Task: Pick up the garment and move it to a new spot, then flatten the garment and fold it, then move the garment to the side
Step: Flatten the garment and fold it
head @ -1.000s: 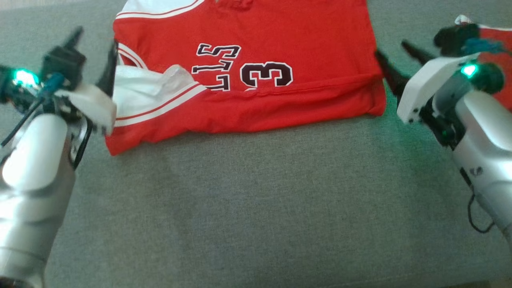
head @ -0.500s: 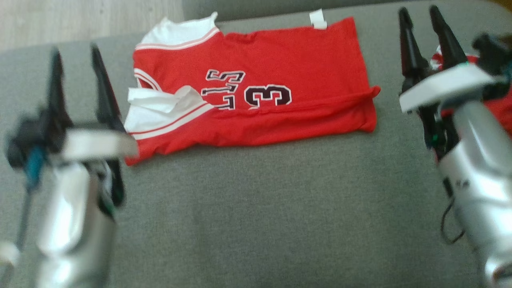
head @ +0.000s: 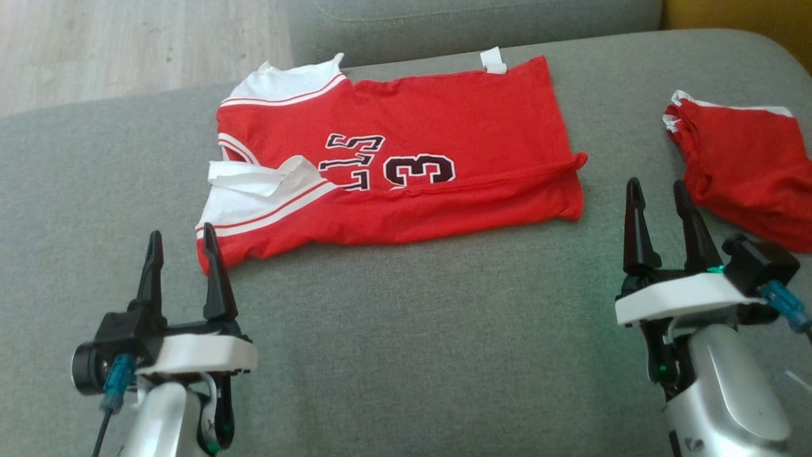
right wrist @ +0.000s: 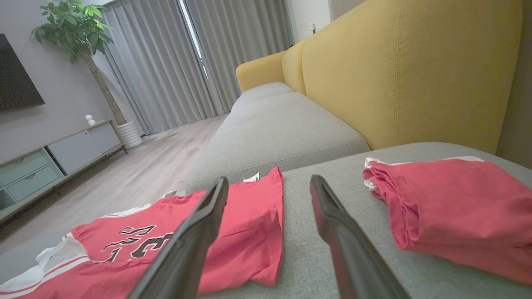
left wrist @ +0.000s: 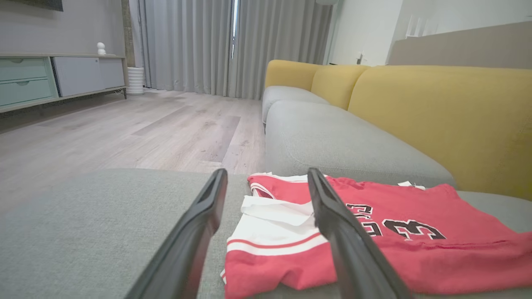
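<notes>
- Red jersey with white trim and black numeral 3 [head: 444, 114]: folded lengthwise, flat on grey fabric sofa cushion [head: 406, 330].
- Left gripper [head: 181, 231]: jaws spread wide, empty, beside the jersey's white-trimmed end.
- Right gripper [head: 656, 183]: jaws spread wide, empty, near the hem end.

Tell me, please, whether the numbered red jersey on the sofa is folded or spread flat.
Folded. The jersey has its near edge doubled over: the fold's hem cuts across the lettering and the 3.

Grey upholstered cushion [head: 406, 355] with a folded red jersey [head: 444, 127] flat at centre, a bunched red garment [head: 742, 171] apart on the right.
</notes>
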